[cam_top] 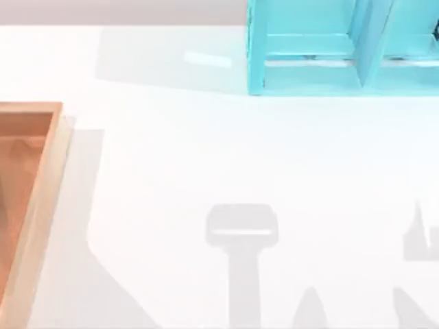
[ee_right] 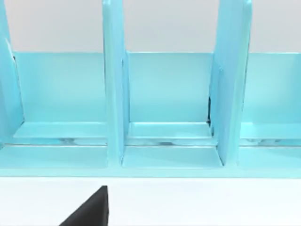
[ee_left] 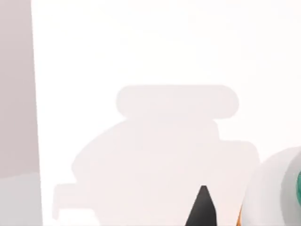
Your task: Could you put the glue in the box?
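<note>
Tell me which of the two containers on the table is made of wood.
The box at the table's left edge: tan wooden rims, reddish-brown floor. The other, the shelf unit at the far side, is turquoise blue with upright dividers.

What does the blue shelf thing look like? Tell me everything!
The shelf is turquoise, with a smooth painted look. It sits on the white table at the far edge, right of the middle, and the top view cuts it off. The right wrist view faces it: upright dividers split it into open compartments with a back wall and a low floor. Nothing is seen inside them, and nothing touches it but the table.
</note>
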`<act>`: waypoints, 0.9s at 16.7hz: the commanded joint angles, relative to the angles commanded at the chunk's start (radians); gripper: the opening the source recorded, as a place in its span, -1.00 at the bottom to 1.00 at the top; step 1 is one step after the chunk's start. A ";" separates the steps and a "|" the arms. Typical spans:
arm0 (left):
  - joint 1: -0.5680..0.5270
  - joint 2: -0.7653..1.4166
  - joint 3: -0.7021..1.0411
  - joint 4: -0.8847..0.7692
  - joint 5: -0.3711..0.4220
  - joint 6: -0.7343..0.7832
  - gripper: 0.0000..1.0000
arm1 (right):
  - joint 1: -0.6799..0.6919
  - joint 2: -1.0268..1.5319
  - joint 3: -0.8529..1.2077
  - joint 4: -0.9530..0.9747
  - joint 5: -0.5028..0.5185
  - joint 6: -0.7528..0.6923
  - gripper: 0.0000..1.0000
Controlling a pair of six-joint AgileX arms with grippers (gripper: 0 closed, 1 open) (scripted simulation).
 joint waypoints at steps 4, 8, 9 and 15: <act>0.230 -0.088 -0.079 -0.302 0.237 0.431 -1.00 | 0.000 0.000 0.000 0.000 0.000 0.000 1.00; 0.371 -0.146 -0.202 -0.560 0.440 0.848 -1.00 | 0.000 0.000 0.000 0.000 0.000 0.000 1.00; 0.391 -0.152 -0.238 -0.613 0.482 0.940 -1.00 | 0.000 0.000 0.000 0.000 0.000 0.000 1.00; 0.438 -0.179 -0.417 -0.811 0.685 1.364 -1.00 | 0.000 0.000 0.000 0.000 0.000 0.000 1.00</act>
